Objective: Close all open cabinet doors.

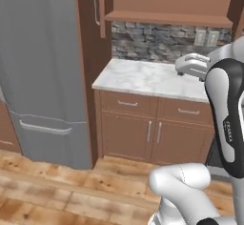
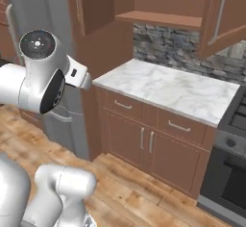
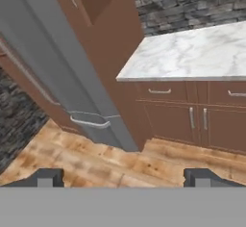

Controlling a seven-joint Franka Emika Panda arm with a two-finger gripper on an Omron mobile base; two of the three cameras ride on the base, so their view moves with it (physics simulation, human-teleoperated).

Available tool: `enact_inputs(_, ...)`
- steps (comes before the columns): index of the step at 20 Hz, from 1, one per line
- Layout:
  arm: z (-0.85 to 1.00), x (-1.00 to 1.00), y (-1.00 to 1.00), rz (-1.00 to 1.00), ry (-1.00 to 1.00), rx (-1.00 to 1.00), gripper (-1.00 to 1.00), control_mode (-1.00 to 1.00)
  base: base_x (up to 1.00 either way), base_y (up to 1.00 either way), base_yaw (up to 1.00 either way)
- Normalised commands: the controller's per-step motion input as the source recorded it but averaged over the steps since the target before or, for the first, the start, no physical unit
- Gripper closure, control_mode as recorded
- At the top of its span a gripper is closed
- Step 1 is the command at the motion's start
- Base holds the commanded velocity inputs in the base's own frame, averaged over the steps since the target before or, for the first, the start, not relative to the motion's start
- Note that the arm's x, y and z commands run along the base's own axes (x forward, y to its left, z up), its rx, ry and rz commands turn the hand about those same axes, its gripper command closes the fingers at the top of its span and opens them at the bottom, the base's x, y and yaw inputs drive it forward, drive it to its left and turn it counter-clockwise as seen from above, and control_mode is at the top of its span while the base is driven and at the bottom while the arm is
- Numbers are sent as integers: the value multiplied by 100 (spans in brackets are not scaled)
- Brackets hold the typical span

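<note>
Right base view: two cabinet doors [image 2: 89, 2] [image 2: 222, 14] ajar above one marble counter [image 2: 168, 89]; gripper [image 3: 122, 177] fingers wide apart, empty.

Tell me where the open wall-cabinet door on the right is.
In the right base view, the right cabinet door hangs swung open at the upper right, above the marble counter and next to the stove.
</note>
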Motion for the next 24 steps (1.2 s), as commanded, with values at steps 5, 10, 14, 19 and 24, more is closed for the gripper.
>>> enact_inputs(5, 0, 0, 0, 0, 0, 0, -100, 100, 90, 38, -39)
enact_inputs(10, 0, 0, 0, 0, 0, 0, -100, 100, 61, 8, -33)
enact_inputs(14, 0, 0, 0, 0, 0, 0, -100, 100, 60, 0, -32)
enact_inputs(19, 0, 0, 0, 0, 0, 0, -100, 100, 52, 0, -33)
enact_inputs(24, 0, 0, 0, 0, 0, 0, -100, 100, 74, 29, -20)
